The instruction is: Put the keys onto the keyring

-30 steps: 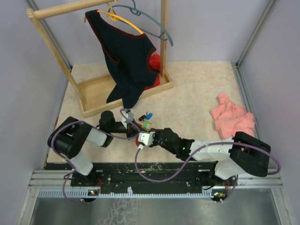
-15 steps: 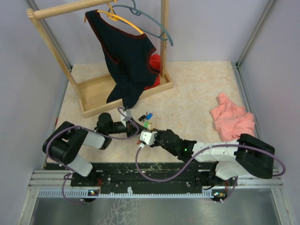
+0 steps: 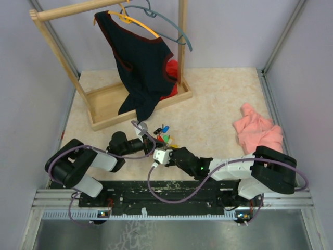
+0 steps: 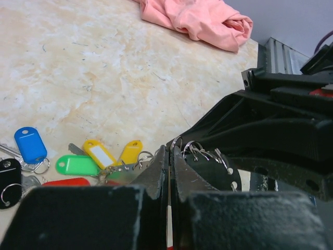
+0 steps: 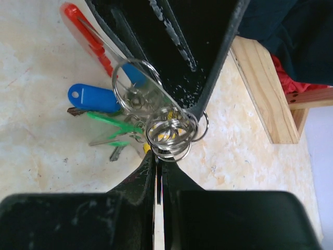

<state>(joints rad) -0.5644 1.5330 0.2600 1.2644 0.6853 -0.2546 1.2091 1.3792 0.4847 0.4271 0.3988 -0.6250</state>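
Status: left pincer [image 4: 170, 152] is sitting fully closed and looks to be pinching the grey wire end of the keyring [image 5: 86, 32]. The keyring's red part is stretching away from the tips. Opposite it, right pincer [image 5: 157, 159] is meeting it tip to tip, also closed, gripping the split rings [image 5: 167, 136] bunched at its fingertips. Can't tell exactly which ring each one is clamping.

Just beside both tips the keys [image 4: 98, 154] are lying fanned out on the tabletop [image 3: 218, 99]: blue tag [image 4: 30, 144], green tag [image 4: 78, 165] and two yellow ones. The whole cluster is sitting near the near edge, left of centre, close in front of the wooden rack [image 3: 106, 101]. Over by the right edge, well apart, a pink cloth [image 3: 258, 133] is lying crumpled.
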